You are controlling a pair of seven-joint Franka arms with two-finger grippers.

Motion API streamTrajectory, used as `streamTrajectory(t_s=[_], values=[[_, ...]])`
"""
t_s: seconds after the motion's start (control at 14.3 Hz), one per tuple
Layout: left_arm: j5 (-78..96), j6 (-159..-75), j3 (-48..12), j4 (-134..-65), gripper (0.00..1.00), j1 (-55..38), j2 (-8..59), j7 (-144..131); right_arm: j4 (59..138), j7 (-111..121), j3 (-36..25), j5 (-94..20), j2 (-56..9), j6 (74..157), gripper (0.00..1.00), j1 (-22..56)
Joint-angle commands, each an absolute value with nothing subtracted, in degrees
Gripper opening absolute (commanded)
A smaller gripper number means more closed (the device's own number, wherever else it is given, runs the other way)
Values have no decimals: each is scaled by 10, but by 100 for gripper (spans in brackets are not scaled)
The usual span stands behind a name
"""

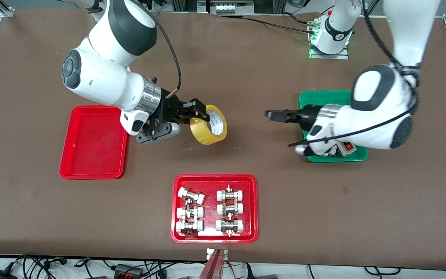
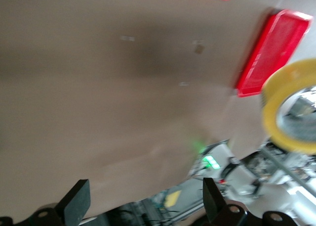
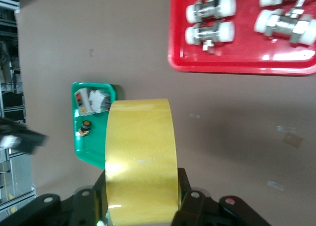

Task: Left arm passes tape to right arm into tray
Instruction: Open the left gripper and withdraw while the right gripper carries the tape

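My right gripper (image 1: pixel 196 115) is shut on the yellow tape (image 1: pixel 208 125) and holds the roll on edge over the bare table, beside the plain red tray (image 1: pixel 93 143). The tray holds nothing. In the right wrist view the tape (image 3: pixel 141 152) fills the space between that gripper's (image 3: pixel 141 199) black fingers. My left gripper (image 1: pixel 272 114) is open and empty, over the table by the green tray (image 1: pixel 323 99), a gap away from the tape. In the left wrist view its gripper (image 2: pixel 143 203) has nothing in it, and the tape (image 2: pixel 276 112) and the tray (image 2: pixel 271 53) show farther off.
A red tray of metal pipe fittings (image 1: pixel 214 236) lies near the front camera, also in the right wrist view (image 3: pixel 237 65). The green tray with small parts lies under the left arm and shows in the right wrist view (image 3: pixel 89 152). Cables run along the table's edges.
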State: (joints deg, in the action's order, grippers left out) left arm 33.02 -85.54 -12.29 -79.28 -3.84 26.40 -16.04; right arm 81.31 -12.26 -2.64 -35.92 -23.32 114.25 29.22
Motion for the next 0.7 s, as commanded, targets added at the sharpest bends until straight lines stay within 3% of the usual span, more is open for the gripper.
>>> streamTrajectory(t_s=[0.0,0.28,0.63], values=[[233,-802,-123,-768,100,-8,252,-79,833,-90,-24,-358,-234,1120,39,232],[38,-801,-124,-768,100,-5,209,-2,837,-84,-25,-357,-264,1044,39,123],[-26,-795,-123,-744,100,5,168,46,837,15,-25,-355,-323,973,39,-28]])
